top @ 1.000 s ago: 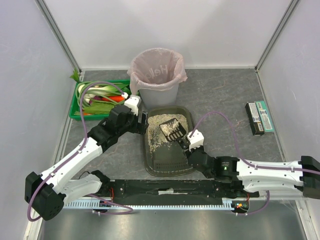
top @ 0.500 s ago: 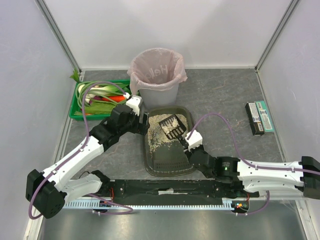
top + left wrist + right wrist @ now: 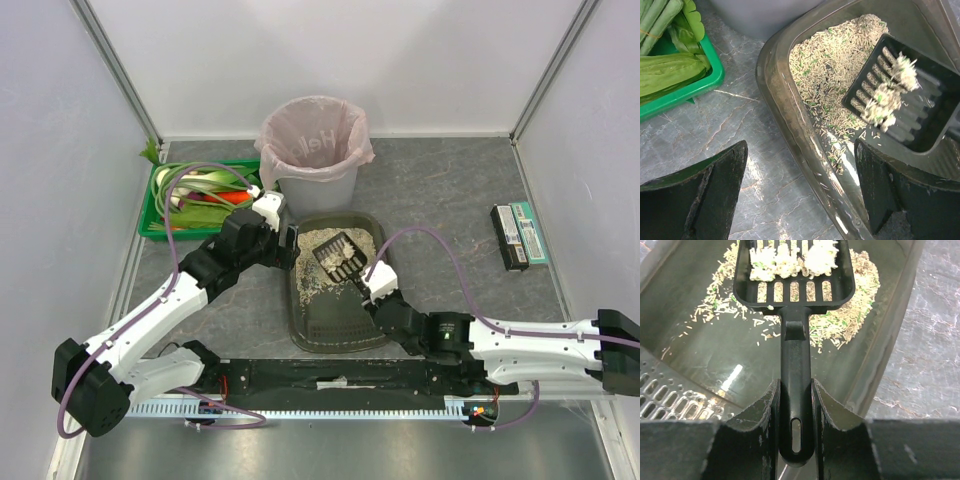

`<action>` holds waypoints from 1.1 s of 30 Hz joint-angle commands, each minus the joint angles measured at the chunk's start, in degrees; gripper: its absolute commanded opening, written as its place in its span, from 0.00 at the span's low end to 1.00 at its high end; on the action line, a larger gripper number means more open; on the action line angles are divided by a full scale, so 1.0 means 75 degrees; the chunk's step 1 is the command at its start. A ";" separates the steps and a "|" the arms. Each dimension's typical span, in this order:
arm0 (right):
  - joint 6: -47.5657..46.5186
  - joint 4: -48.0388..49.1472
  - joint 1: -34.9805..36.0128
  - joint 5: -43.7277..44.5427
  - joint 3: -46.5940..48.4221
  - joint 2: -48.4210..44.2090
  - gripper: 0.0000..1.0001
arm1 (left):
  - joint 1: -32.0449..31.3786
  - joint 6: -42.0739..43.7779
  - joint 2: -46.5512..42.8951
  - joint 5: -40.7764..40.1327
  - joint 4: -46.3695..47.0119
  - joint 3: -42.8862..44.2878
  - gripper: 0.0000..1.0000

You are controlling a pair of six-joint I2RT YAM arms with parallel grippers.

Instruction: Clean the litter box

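Note:
The litter box is a dark olive tray in the middle of the table, with beige litter heaped at its far end. My right gripper is shut on the handle of a black slotted scoop. The scoop hangs above the litter with pale clumps lying on it. In the top view this scoop sits over the box's far half, just ahead of the right gripper. My left gripper is open and straddles the box's left rim; nothing is between its fingers.
A grey bin with a pink bag stands right behind the litter box. A green crate of vegetables lies at the back left, with its corner near my left gripper. Two flat boxes lie at the right.
My right arm has shifted left and forward, carrying the scoop with its clumps a little farther over the litter. The left gripper has stayed open at the left rim.

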 commanded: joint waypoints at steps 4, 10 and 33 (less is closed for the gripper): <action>0.0295 -0.0324 -0.0076 0.0934 0.0406 0.0184 0.00 | 0.0015 0.0149 -0.0052 0.0054 0.0271 0.0014 0.93; 0.0457 -0.0579 -0.0193 0.0698 0.0522 -0.0005 0.00 | 0.0015 0.0149 -0.0018 0.0124 0.0283 0.0037 0.93; 0.0139 0.0306 -0.0722 -0.1829 0.0509 0.0331 0.00 | 0.0015 0.0126 -0.0006 0.0323 0.0283 0.0060 0.93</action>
